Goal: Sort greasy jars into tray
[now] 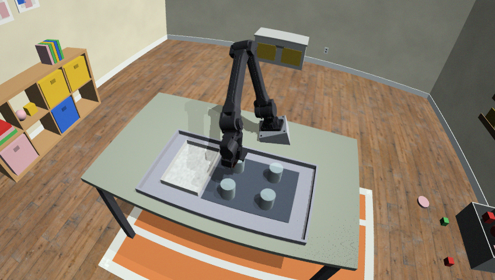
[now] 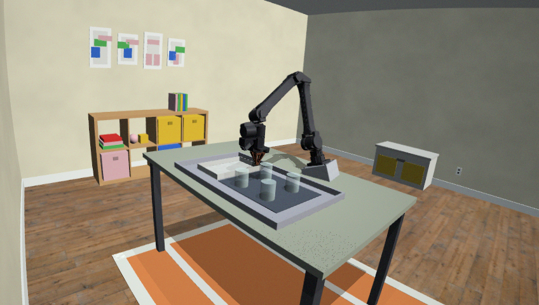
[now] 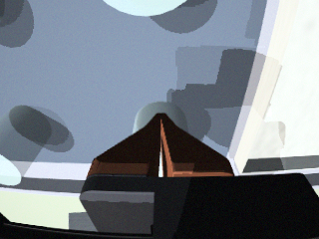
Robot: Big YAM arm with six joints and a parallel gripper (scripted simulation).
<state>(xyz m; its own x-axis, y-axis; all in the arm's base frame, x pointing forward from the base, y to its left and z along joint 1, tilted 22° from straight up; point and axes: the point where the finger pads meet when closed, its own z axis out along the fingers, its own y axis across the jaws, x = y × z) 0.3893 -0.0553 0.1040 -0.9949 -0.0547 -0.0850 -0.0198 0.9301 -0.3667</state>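
My gripper point(image 1: 234, 165) point(image 2: 257, 164) point(image 3: 160, 119) is shut and empty, pointing down close to the back-left jar point(image 1: 239, 167) point(image 2: 266, 171) point(image 3: 146, 116). The fingers partly hide that jar in the wrist view; whether they touch it I cannot tell. The front-left jar point(image 1: 227, 189) point(image 2: 241, 178) point(image 3: 145, 5), front-right jar point(image 1: 267, 199) point(image 2: 267, 190) and back-right jar point(image 1: 275, 173) point(image 2: 292, 182) point(image 3: 21, 136) also stand upright on the dark mat point(image 1: 249, 184) point(image 2: 281, 206) point(image 3: 95, 65). The white tray point(image 1: 178, 187) point(image 2: 210, 172) lies left of the mat with no jar in it.
A grey raised rim point(image 1: 222, 216) point(image 2: 227, 196) surrounds the mat and tray. The arm's base point(image 1: 274, 136) point(image 2: 321, 170) stands behind it on the table point(image 1: 333, 194) point(image 2: 363, 211). The neighbouring jars stand apart from each other.
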